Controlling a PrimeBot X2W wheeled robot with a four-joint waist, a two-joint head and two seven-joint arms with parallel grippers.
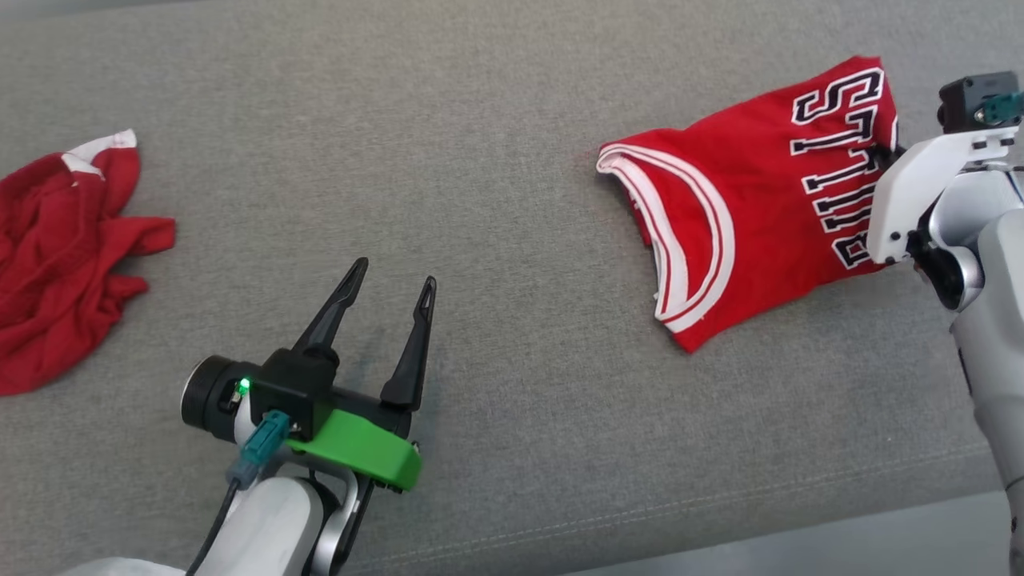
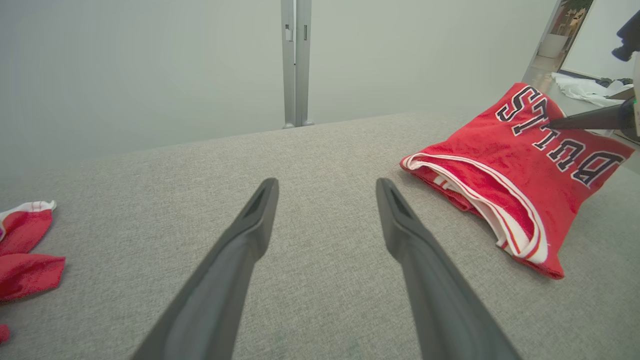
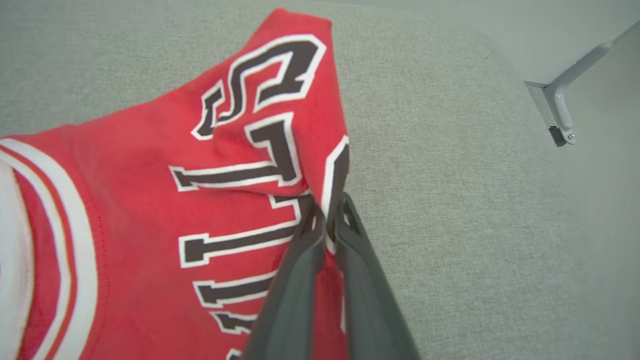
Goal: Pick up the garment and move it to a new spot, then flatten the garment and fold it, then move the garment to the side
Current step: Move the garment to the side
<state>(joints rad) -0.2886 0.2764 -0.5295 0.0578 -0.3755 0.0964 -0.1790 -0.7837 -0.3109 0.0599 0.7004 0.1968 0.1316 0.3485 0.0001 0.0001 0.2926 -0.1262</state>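
Note:
The garment [image 1: 744, 208] is a red jersey with white trim and black letters, folded and lying at the right of the grey padded surface [image 1: 512, 120]. My right gripper [image 3: 327, 210] is shut on the garment's [image 3: 150, 200] lettered edge, pinching a fold of cloth that rises slightly at the grip. In the left wrist view the garment [image 2: 505, 170] lies to the right, with a right finger [image 2: 585, 120] reaching onto it. My left gripper [image 1: 398, 274] stands open over bare surface at the lower left, well apart from the garment, with nothing between its fingers [image 2: 240, 250].
A second red cloth [image 1: 56, 256] lies crumpled at the far left edge. The surface's front seam [image 1: 720, 496] runs along the bottom right. A metal post [image 2: 296, 60] stands behind the far edge, and a metal bracket [image 3: 555, 110] shows beyond the right side.

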